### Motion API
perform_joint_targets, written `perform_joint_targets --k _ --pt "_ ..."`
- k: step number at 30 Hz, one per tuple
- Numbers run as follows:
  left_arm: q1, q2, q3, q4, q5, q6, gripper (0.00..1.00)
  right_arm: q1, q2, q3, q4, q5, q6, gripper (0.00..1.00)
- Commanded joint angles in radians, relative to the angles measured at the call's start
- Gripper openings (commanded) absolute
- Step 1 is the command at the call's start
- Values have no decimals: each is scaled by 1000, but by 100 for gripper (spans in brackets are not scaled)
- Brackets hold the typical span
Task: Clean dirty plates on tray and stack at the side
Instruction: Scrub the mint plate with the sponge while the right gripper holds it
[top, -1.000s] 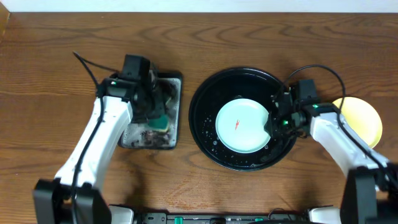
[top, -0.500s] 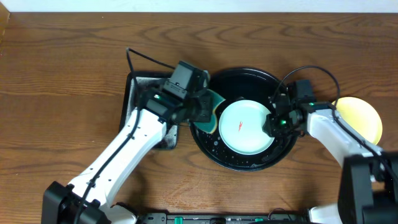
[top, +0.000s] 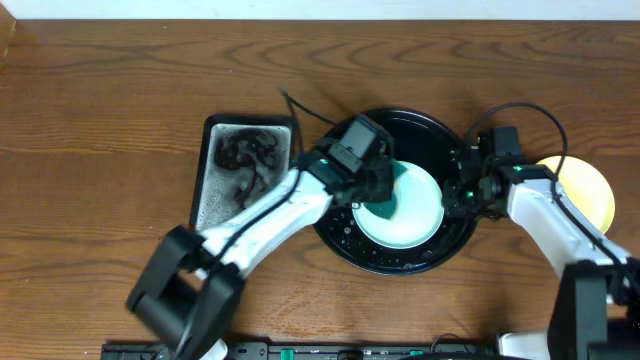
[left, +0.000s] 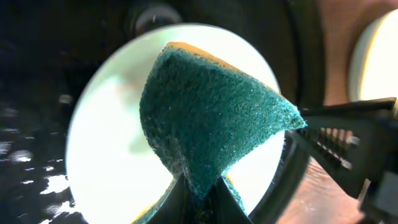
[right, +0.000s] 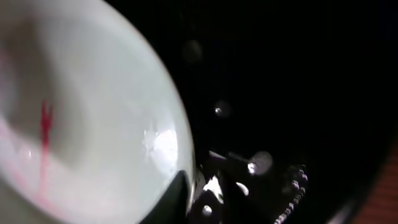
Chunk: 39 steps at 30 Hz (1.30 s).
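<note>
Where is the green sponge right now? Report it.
Overhead, the green sponge is pinched in the left gripper, over the mint plate inside the black tray.

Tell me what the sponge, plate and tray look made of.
Sponge: coarse teal scouring fibre, matte and fuzzy, on a yellow foam backing seen at its edge. Plate: smooth glossy mint, ceramic or melamine; it shows glare. Tray: glossy black, likely plastic, glinting with droplets.
</note>
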Motion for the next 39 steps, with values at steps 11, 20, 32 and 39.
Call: perform_joint_targets --k 11,20,32,39 --pt "-48 112 7 58 39 -75 7 17 106 -17 78 -57 14 13" --pt "-49 113 7 85 38 -85 7 17 123 -17 103 -72 32 1" --pt "-84 288 7 124 -84 -86 8 17 123 -17 75 -72 65 1" --pt "-46 263 38 -145 -473 17 7 18 123 -17 65 -68 64 1"
